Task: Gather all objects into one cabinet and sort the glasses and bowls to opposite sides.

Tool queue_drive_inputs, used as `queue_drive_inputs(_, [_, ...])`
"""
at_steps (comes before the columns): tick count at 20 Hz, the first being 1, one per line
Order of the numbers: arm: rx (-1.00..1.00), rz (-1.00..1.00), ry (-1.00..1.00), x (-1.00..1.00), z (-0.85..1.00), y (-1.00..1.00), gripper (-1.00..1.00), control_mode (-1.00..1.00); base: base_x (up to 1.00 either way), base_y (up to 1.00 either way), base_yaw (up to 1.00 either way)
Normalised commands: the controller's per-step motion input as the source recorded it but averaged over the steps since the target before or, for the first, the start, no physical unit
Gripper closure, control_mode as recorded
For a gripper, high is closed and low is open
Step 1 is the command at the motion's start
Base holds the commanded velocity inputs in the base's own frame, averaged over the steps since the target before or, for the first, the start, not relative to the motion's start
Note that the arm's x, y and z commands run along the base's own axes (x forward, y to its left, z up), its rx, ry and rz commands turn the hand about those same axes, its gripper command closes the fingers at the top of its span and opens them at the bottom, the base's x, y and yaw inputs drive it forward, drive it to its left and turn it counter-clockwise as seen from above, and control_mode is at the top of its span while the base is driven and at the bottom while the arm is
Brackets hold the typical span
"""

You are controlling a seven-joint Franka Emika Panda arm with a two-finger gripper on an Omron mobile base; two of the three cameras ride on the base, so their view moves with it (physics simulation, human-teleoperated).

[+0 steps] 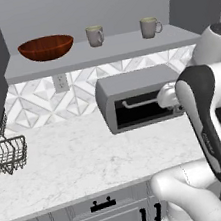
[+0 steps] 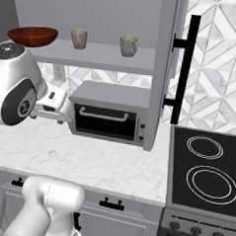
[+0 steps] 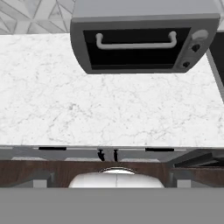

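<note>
A wide reddish-brown bowl [image 1: 46,48] [image 2: 32,35] sits at the left end of the open cabinet's shelf [image 1: 123,48] [image 2: 101,58]. Two beige mugs stand to its right: one mid-shelf [image 1: 94,35] [image 2: 79,38], the other farther right [image 1: 150,27] [image 2: 128,45]. My gripper [image 1: 165,98] [image 2: 61,109] hangs below the shelf, in front of the toaster oven and above the counter. It is open and holds nothing. My own forearm partly hides it in the left base view.
A grey toaster oven [image 1: 136,98] [image 2: 110,114] [image 3: 144,37] stands on the marble counter [image 1: 79,153] under the shelf. The cabinet's open door [image 2: 162,68] with a black handle juts out at right. A stovetop [image 2: 206,170] lies right; a wire basket [image 1: 8,154] stands left.
</note>
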Motion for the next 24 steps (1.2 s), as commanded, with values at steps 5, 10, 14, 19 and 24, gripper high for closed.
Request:
queue_drive_inputs(5, [0.0, -0.01, 0.0, -0.28, 0.03, -0.22, -1.0, -1.0, 0.0, 0.0, 0.0])
queue_drive_inputs(10, [0.0, 0.0, 0.0, -0.35, 0.07, 0.0, -1.0, -1.0, 0.0, 0.0, 0.0])
queue_drive_inputs(14, [0.0, 0.0, 0.0, -0.18, 0.0, 0.0, -1.0, -1.0, 0.0, 0.0, 0.0])
queue_drive_inputs(19, [0.0, 0.0, 0.0, -0.05, 0.0, 0.0, -1.0, 1.0, -0.45, 0.0, 0.0])
queue_drive_inputs(24, [0.0, 0.0, 0.0, 0.0, 0.0, 0.0, -1.0, 1.0, -0.98, 0.0, 0.12])
